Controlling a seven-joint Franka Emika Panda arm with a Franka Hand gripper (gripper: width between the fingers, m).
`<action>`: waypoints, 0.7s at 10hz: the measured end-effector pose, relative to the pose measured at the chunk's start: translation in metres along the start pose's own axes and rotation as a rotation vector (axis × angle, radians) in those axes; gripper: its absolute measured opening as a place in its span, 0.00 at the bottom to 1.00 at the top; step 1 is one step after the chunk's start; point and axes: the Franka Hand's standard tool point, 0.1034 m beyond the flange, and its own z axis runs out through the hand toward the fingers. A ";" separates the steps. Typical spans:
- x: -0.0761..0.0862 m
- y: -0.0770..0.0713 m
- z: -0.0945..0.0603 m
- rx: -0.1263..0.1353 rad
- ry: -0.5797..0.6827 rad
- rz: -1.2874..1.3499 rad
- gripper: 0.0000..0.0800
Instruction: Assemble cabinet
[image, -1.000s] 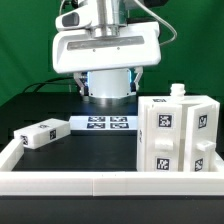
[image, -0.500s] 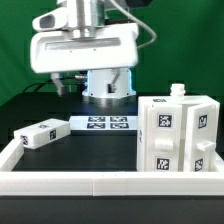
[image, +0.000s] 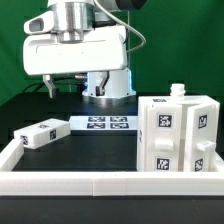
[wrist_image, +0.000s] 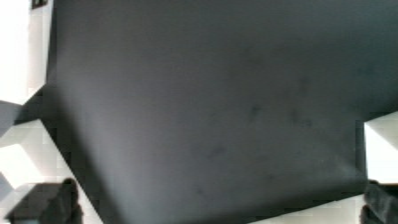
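The cabinet body (image: 178, 135) is a large white boxy part with square tags, standing upright at the exterior view's right with a small knob on top. A smaller white tagged block (image: 42, 133) lies on the black table at the exterior view's left. My gripper (image: 78, 88) hangs high above the table, behind and between the block and the marker board, touching nothing. In the wrist view my gripper (wrist_image: 210, 205) shows only two dark fingertips (wrist_image: 45, 203) set wide apart, with bare black table between them. It is open and empty.
The marker board (image: 105, 124) lies flat at the middle back. A low white border rail (image: 100, 181) runs along the front and sides. The arm's white base (image: 108, 85) stands behind the board. A green backdrop closes the rear.
The arm's hand has moved toward the exterior view's left and slightly down. The cabinet body and the small block have not moved.
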 end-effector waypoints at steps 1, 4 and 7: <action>-0.003 0.011 0.001 -0.001 -0.018 0.098 1.00; -0.013 0.066 0.015 -0.045 -0.062 0.244 1.00; -0.021 0.104 0.026 -0.079 -0.046 0.276 1.00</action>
